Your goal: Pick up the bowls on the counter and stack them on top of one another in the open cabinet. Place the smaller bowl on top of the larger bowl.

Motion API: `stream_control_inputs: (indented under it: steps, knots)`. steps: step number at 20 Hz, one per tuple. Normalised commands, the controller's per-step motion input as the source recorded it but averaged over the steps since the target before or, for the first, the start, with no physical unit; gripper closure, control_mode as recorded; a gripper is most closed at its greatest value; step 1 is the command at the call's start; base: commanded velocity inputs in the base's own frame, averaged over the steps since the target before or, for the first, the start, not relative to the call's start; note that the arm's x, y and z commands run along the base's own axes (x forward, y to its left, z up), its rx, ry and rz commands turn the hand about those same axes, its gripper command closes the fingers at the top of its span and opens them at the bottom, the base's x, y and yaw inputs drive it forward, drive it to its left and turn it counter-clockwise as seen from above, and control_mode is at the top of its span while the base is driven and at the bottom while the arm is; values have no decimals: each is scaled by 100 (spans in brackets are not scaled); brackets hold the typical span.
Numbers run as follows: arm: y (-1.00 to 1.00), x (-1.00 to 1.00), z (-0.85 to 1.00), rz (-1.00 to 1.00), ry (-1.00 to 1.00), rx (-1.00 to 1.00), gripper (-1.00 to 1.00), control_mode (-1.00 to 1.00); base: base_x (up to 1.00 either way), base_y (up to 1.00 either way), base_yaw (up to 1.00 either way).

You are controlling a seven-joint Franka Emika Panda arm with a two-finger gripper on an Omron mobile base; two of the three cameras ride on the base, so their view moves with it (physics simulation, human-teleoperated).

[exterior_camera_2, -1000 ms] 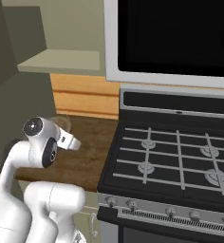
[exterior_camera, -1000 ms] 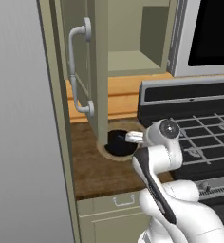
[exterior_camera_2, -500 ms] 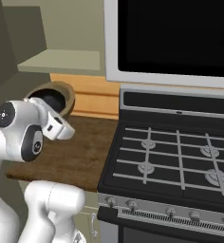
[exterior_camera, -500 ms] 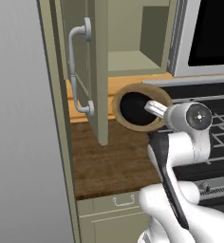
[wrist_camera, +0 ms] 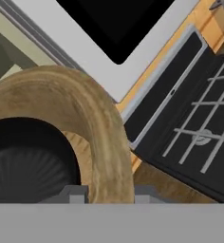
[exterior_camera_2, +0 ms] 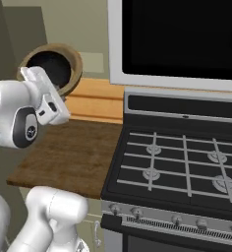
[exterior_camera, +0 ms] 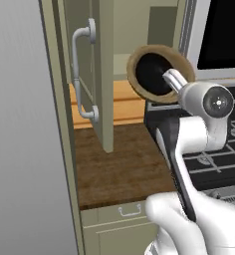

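Gripping the thick wood-grained rim of the tan larger bowl (exterior_camera: 160, 72), jaws clamped either side; smaller bowl (exterior_camera: 154, 74), matte black, nested inside. Both tilted, raised above the brown worktop (exterior_camera: 120, 172), cabinet door (exterior_camera: 102, 74) at nine o'clock.

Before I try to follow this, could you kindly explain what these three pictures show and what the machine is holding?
It is a white robot arm in a rendered kitchen. Two pictures come from cameras on its base, behind the arm to its left and right; the third looks along its hand.

The gripper is shut on the thick rim of the larger bowl, a tan, wood-like one, with one finger inside and the other outside. The smaller bowl, black, sits nested inside it. Both are lifted and tipped on their side, in front of the open cabinet with its curved handle.

Below lies the counter, a dark wood slab, beside a black stove with grates.
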Motion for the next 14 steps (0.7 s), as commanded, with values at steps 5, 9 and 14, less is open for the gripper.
stream_control_inputs:
  steps: [5, 9, 14]
  knots:
    - [7, 43, 73, 5, 30, 3, 100, -100, 0, 0, 0]
    - [31, 11, -6, 7, 1, -7, 100, -100, 0, 0, 0]
    - [22, 52, -7, 0, 0, -4, 100, -100, 0, 0, 0]
